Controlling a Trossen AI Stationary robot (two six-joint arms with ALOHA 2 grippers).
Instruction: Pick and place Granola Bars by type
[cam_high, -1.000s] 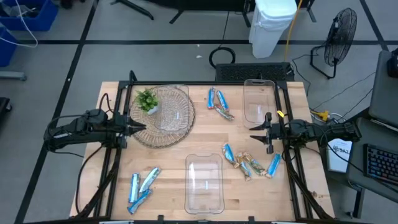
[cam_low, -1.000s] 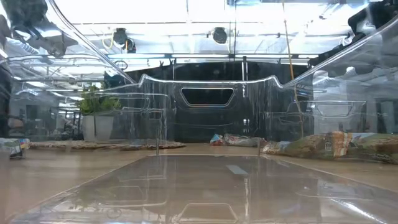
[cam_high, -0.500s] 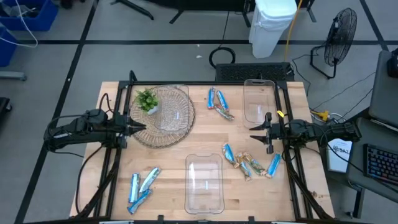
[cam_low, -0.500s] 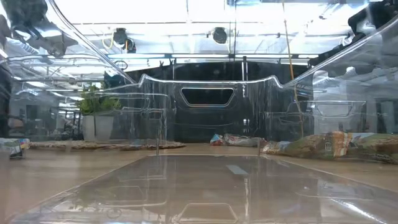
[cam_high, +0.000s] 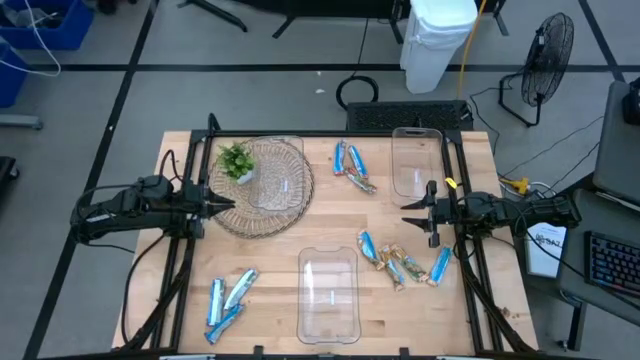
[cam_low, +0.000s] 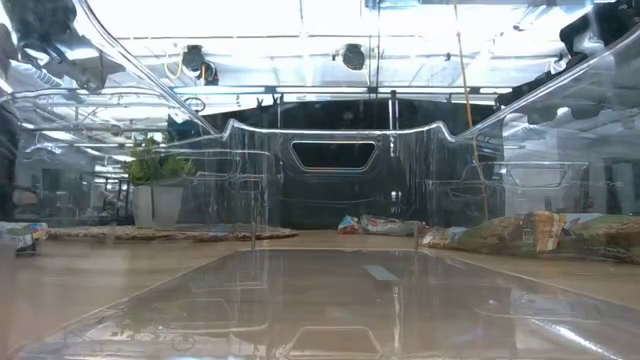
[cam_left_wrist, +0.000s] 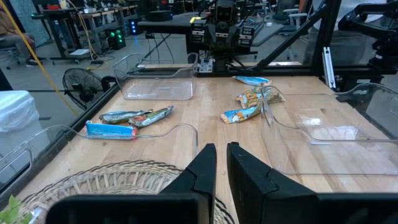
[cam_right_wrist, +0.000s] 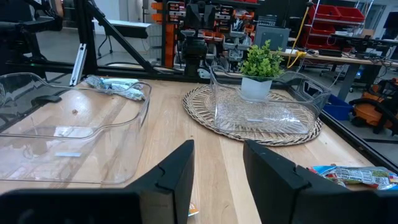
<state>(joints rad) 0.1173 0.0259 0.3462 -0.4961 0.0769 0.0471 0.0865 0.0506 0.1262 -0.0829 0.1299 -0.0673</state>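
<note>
The Granola Bars lie flat on the wooden table in three groups: far centre (cam_high: 352, 166), near left (cam_high: 227, 298) and near right (cam_high: 402, 263). Most are blue and white, a few tan. My left gripper (cam_high: 228, 205) hovers at the table's left over the edge of a wicker mat (cam_high: 250, 222). Only a narrow gap shows between its fingers (cam_left_wrist: 221, 155), and nothing is in it. My right gripper (cam_high: 406, 213) hovers at the table's right, open (cam_right_wrist: 217, 152) and empty. Both point level toward the table's middle.
Three clear bins are here: one at near centre (cam_high: 328, 292), one at far right (cam_high: 416, 162), one on the wicker mat (cam_high: 280, 183) beside a small potted plant (cam_high: 236, 160). Bare wood lies mid-table between the grippers. The near bin fills the low view (cam_low: 320, 300).
</note>
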